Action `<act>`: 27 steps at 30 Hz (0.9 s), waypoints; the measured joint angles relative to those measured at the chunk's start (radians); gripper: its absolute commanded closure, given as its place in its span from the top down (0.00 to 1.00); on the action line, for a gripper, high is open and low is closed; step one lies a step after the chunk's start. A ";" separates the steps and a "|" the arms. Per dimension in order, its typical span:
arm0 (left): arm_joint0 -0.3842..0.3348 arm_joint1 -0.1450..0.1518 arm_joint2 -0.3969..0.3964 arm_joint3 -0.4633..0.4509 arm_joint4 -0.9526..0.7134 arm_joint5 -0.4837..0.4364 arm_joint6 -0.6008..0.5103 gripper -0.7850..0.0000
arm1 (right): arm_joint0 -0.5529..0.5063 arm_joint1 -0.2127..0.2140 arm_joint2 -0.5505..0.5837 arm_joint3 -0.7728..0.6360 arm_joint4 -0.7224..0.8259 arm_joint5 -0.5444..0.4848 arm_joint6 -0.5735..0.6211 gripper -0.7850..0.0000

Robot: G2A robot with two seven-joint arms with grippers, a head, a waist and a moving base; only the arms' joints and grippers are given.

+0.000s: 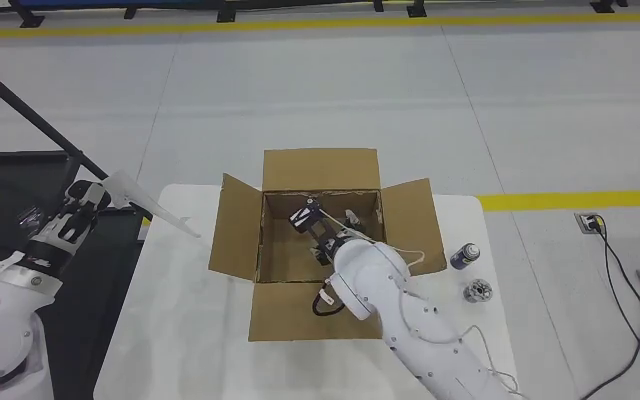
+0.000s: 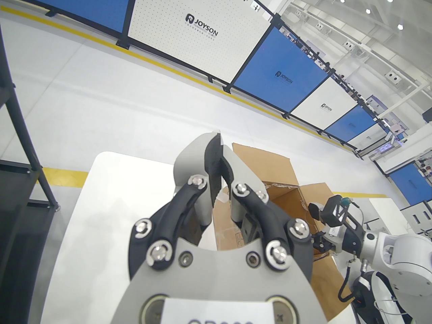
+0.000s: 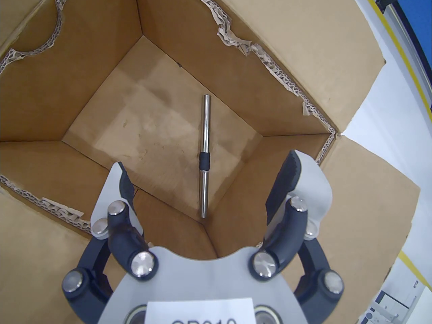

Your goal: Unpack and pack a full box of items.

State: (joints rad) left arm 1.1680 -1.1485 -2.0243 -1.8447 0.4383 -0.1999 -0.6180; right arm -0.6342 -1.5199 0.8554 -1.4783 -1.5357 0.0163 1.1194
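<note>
Standing beside box: can, metal part.

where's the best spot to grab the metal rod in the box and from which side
Probably grip the metal rod at its black band, near mid-length, coming straight down. It lies flat on the box floor, one end close to a corner, so close the open right end effector across the shaft.
</note>
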 measured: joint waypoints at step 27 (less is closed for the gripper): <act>0.000 0.000 0.000 0.000 0.000 0.000 0.000 0.00 | 0.425 -0.169 -0.071 0.975 0.449 -0.132 -0.113 0.49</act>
State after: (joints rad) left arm 1.1680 -1.1485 -2.0243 -1.8447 0.4383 -0.1999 -0.6180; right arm -0.2090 -1.6894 0.7843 -0.5030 -1.0863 -0.1154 1.0060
